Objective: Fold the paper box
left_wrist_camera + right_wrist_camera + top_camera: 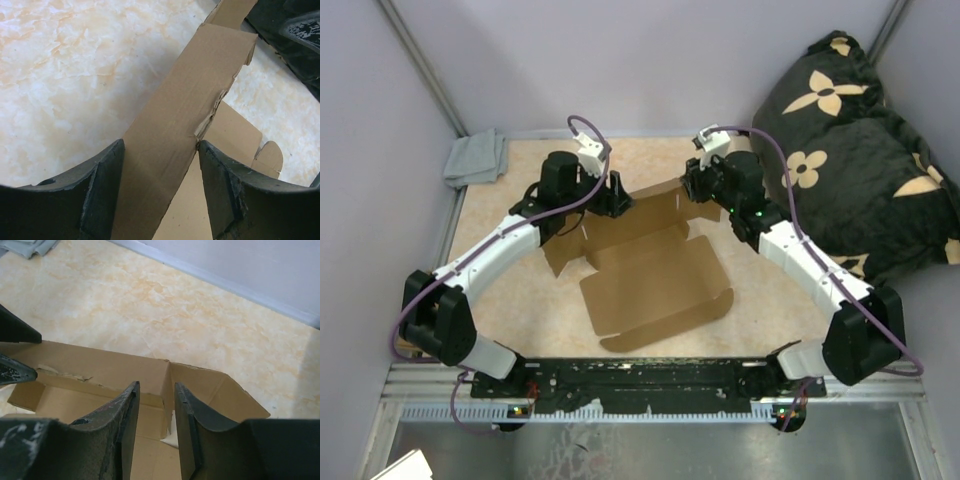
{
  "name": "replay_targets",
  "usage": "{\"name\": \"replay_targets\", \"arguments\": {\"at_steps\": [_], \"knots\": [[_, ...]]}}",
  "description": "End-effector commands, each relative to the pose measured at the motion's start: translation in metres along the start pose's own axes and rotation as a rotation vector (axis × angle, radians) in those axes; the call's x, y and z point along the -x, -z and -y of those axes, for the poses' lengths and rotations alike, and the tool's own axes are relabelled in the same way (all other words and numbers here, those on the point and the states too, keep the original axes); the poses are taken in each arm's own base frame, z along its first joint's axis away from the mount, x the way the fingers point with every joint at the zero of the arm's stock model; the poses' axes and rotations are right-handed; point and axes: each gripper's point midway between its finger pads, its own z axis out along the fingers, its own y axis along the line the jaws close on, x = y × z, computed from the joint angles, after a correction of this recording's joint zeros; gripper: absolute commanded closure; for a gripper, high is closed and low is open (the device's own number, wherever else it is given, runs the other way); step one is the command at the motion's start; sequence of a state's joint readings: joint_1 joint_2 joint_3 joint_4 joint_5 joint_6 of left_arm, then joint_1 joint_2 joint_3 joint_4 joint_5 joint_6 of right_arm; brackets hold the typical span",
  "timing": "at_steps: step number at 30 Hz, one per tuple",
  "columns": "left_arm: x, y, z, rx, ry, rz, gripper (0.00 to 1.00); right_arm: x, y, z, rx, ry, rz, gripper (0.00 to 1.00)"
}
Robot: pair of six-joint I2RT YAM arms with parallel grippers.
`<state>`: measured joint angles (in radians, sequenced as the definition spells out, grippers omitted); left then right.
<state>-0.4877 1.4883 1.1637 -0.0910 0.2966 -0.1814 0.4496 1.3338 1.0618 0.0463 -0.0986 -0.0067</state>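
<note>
The paper box is lying partly opened at the middle of the surface, with both arms hiding its far edge. The left gripper is reaching nearly level over the far wall's top edge, jaws wide apart with a torn-edged panel between them. The right gripper is straddling a raised wall's corner fold, jaws narrowly apart. Whether they are pinching is unclear. A grey cloth is lying far left, and a flowered black cushion is crowding the right.
</note>
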Motion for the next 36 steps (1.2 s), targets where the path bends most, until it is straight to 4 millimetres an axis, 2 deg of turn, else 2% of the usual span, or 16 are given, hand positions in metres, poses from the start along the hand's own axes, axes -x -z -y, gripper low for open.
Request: {"name": "replay_targets", "arguments": {"at_steps": [1,8,13,18,19,26,29,32,36], "knots": [[-0.001,0.006,0.003,0.003,-0.034,0.003,0.33,0.001,-0.003,0.005,0.001,0.032,-0.067,0.65],[-0.017,0.002,0.002,0.0,-0.026,-0.038,0.36,0.012,-0.005,0.018,0.002,-0.118,-0.093,0.63],[-0.026,0.001,0.001,0.002,-0.024,-0.061,0.38,0.013,-0.004,0.053,-0.085,-0.258,-0.148,0.63],[-0.03,0.002,0.001,0.01,-0.036,-0.069,0.39,0.009,-0.006,0.086,-0.157,-0.321,-0.147,0.64],[-0.031,0.002,0.0,0.016,-0.036,-0.072,0.39,0.006,-0.009,0.093,-0.168,-0.334,-0.155,0.64],[-0.035,-0.001,-0.002,0.029,-0.041,-0.082,0.39,-0.048,-0.048,0.134,-0.165,-0.427,-0.291,0.67],[-0.036,-0.002,-0.003,0.033,-0.044,-0.086,0.39,-0.06,-0.061,0.135,-0.112,-0.407,-0.318,0.67],[-0.038,-0.004,-0.005,0.042,-0.046,-0.092,0.4,-0.071,-0.067,0.138,-0.078,-0.419,-0.347,0.68],[-0.039,-0.009,-0.008,0.055,-0.039,-0.1,0.4,-0.078,-0.068,0.132,-0.003,-0.406,-0.352,0.68]]}}
